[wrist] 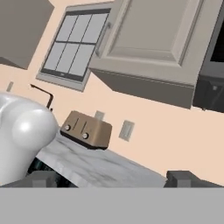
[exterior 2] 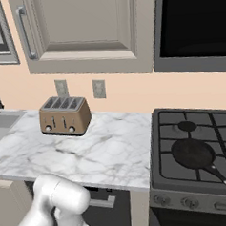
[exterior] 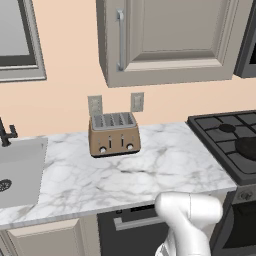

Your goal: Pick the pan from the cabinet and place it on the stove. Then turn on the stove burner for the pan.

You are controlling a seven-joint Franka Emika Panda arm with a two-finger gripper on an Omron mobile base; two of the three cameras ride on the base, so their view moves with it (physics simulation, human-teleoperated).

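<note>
Pan already sitting on the stove, over the front-left burner, long handle angled toward the front right edge. In the left base view just the dark round edge of it showing on the grates at the right side of the frame.

Cabinet up on the wall with its door shut, vertical bar handle along the door's left edge. Same cabinet seen from below and tilted in the hand view.

Gripper way down low near the counter's front edge, looking up at the wall — fingertips far apart at the two bottom corners, spread wide with nothing between them.

Bronze toaster on the marble counter against the wall, two outlets right behind it. Well apart from the stove. Sink off to the left with a dark faucet. Window further left on the wall. Black microwave hanging above the stove, just beside the cabinet. Stove knobs along the metal front, too small to tell their position.
</note>
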